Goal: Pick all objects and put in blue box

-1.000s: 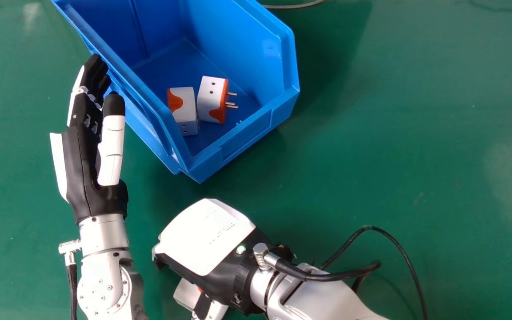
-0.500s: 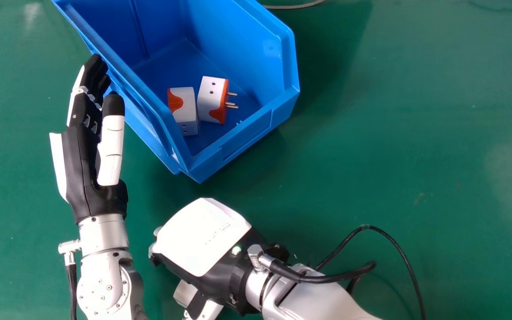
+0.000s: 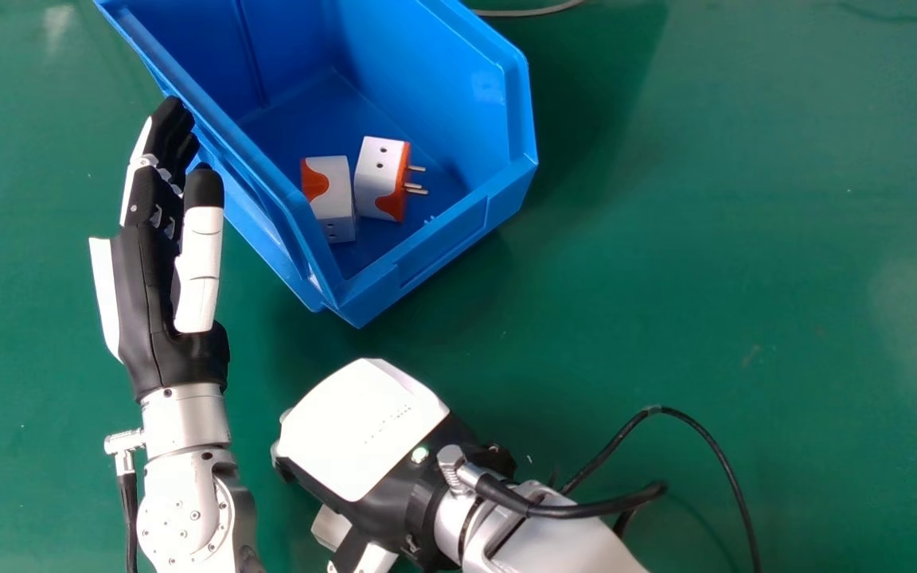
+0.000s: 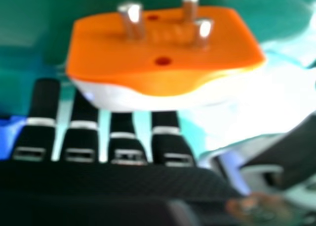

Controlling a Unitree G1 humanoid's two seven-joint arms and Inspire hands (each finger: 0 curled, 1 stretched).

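My right hand (image 3: pixel 363 430) is low in the head view, back up, over a white adapter (image 3: pixel 331 527) that shows partly beneath it. In the right hand view the adapter (image 4: pixel 168 48) turns its orange face and metal pins to the camera. There my right hand (image 4: pixel 98 181) is open, its fairly straight fingers reaching behind the adapter's white side and its thumb apart at the right. My left hand (image 3: pixel 152 278) stays open beside the left wall of the blue box (image 3: pixel 446 239). Two white and orange adapters, one on the left (image 3: pixel 331 195) and one on the right (image 3: pixel 379 179), lie inside the box.
The green table (image 3: pixel 705 278) extends to the right of the box. A black cable (image 3: pixel 713 446) loops up from the right forearm. A thin grey cable (image 3: pixel 526 12) lies behind the box at the top edge.
My right hand and forearm have shifted slightly left, and the hand has lately dipped a little lower in the head view. The left hand and the box have stayed put.
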